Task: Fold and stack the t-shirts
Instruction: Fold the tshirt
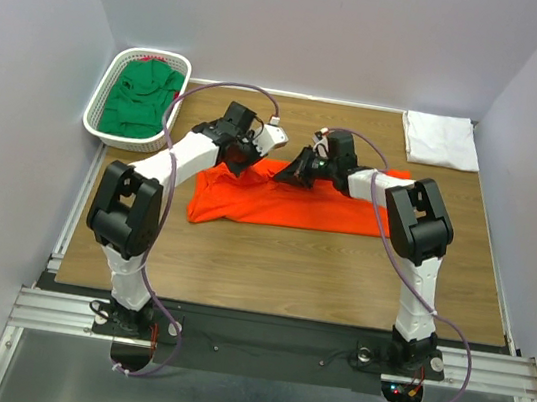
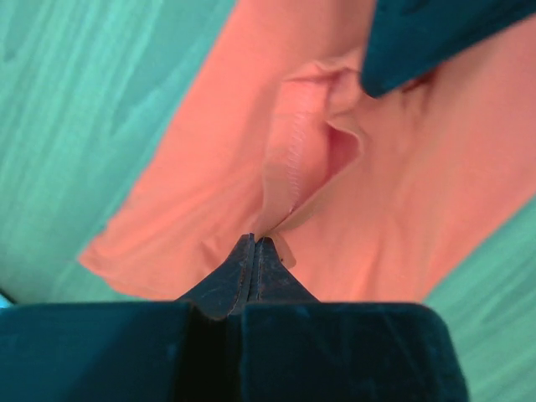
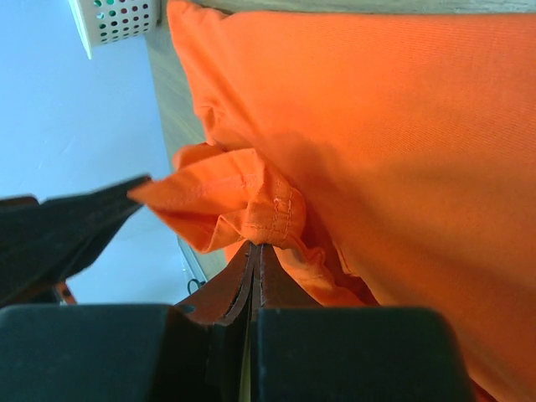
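Orange t-shirt point(image 1: 288, 204): spread on tabletop point(image 1: 319, 269), far edge raised.
Left fingers point(image 2: 249, 258): closed, pinching a hem fold.
Right fingers point(image 3: 251, 261): closed, pinching bunched hem.
Hidden: both pinch points, top view.

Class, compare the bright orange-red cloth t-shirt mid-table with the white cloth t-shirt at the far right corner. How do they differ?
The orange-red t-shirt lies spread in a long, rumpled band; the white t-shirt is folded into a compact rectangle. The left gripper and right gripper are both shut on the orange-red t-shirt; nothing touches the white t-shirt. The orange-red t-shirt covers more surface than the white t-shirt. Both lie on the wooden table.
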Controlling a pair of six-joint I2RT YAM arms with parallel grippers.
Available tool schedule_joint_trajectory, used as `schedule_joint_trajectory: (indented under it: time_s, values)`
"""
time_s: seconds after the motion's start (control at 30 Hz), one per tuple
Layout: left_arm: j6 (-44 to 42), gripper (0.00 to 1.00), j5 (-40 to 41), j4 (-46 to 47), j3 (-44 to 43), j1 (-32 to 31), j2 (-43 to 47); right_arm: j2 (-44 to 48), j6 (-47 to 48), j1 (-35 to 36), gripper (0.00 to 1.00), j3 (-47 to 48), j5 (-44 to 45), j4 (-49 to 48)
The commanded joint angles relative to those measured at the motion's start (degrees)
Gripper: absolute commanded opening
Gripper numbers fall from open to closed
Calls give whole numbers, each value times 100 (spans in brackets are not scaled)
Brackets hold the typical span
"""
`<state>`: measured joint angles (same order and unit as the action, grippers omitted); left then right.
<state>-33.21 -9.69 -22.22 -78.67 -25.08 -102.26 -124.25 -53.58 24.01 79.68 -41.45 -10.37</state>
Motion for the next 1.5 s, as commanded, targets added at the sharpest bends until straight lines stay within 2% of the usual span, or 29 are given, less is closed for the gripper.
schedule_joint_trajectory:
  time_s: [0.0,0.17,0.4,0.6,0.67,0.7,0.73,0.77,0.8,0.83,0.93,0.97,1.03,1.07,1.17,1.27,1.3,1.47]
  values:
    - [-484,0,64,-230,-428,117,-329,6,23,-37,1,-40,-100,-343]
    - [-660,0,82,-345,-737,258,-699,-3,67,-37,2,-32,-47,-352]
    - [-669,0,73,7,-991,434,-953,-12,94,-46,3,-31,-12,-352]
    - [-748,0,-41,112,-1369,434,-1261,75,102,-54,10,-110,32,-343]
    - [-774,8,-76,69,-1466,443,-1340,120,120,-89,21,-154,58,-343]
    - [-835,17,-103,-19,-1545,434,-1393,198,129,-150,33,-181,76,-334]
    - [-827,31,-103,-54,-1580,434,-1402,242,146,-194,38,-198,67,-325]
    - [-810,34,-94,-63,-1598,451,-1402,313,233,-256,40,-233,58,-308]
    - [-740,37,-85,-72,-1616,486,-1359,383,286,-404,48,-242,50,-195]
    - [-696,42,-129,-90,-1616,521,-1315,558,365,-502,52,-260,6,-124]
    - [-538,47,-164,-169,-1599,732,-1104,874,874,-871,56,-225,-100,403]
    - [-433,49,-243,-195,-1581,776,-1025,1067,1015,-959,56,-233,-178,526]
    - [-196,50,-374,-222,-1424,864,-744,1322,1916,-1161,56,-146,-267,1184]
    - [-125,50,-454,-222,-1344,865,-630,1411,1922,-1223,55,-102,-267,1474]
    - [296,50,-944,-344,-888,873,-164,1709,3480,-1477,49,-101,-75,2868]
    - [578,50,-1482,-415,-431,865,-31,1807,4606,-1662,43,-198,216,3680]
    - [666,50,-1578,-398,-177,865,30,1842,4829,-1785,38,-259,321,4118]
    - [869,49,-1702,-108,466,908,13,1878,5743,-2181,33,-848,953,4526]
